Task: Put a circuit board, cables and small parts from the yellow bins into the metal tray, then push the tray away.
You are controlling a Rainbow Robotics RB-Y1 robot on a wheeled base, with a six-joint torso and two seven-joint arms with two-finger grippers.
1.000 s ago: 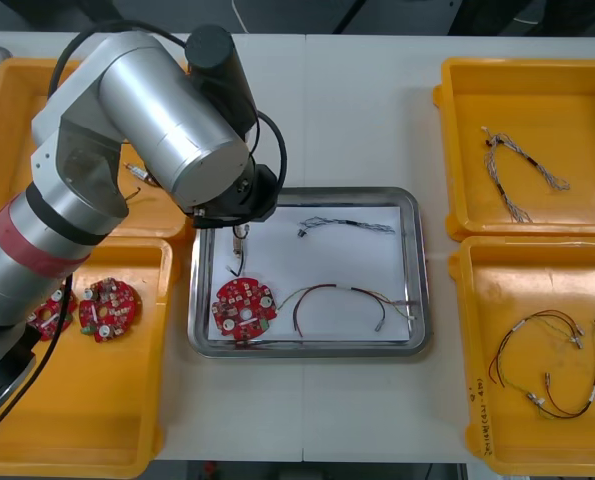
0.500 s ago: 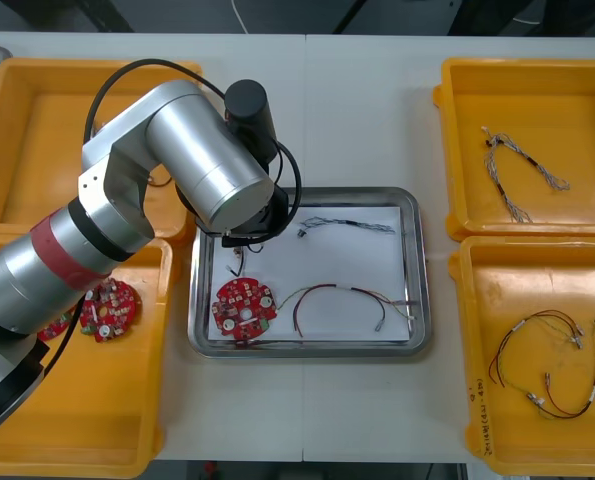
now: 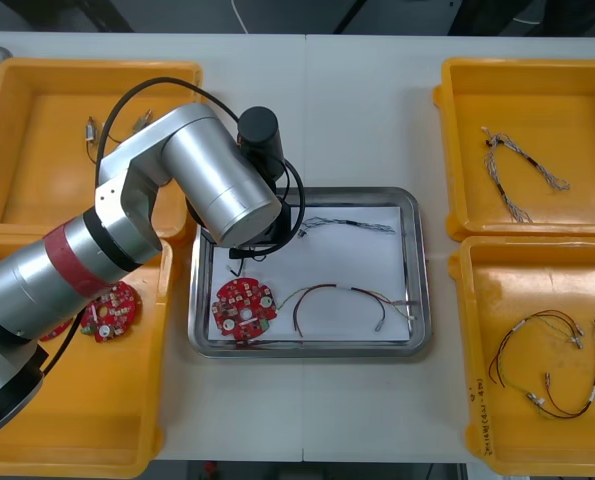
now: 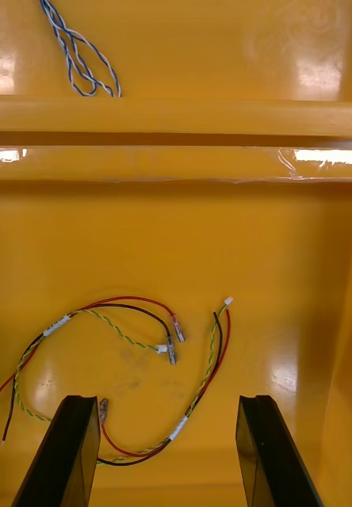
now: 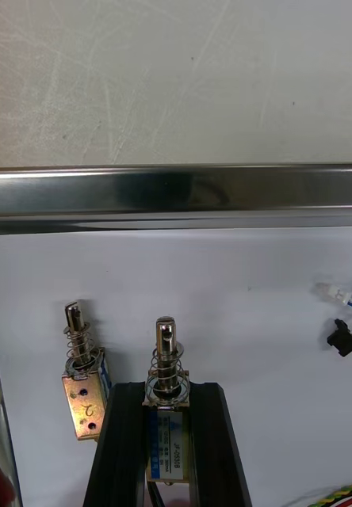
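Left gripper (image 5: 167, 408), gripping a small silver-and-brass metal part (image 5: 166, 356) over the shiny metal tray's (image 5: 176, 190) far-left corner, should lower before releasing.

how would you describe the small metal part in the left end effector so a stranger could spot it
Find the metal tray between the yellow bins, then its far left corner. The gripped small metal part is clamped between the black fingers of the left end effector, spring end poking out, while the loose small metal part beside it lies free, marked 2.
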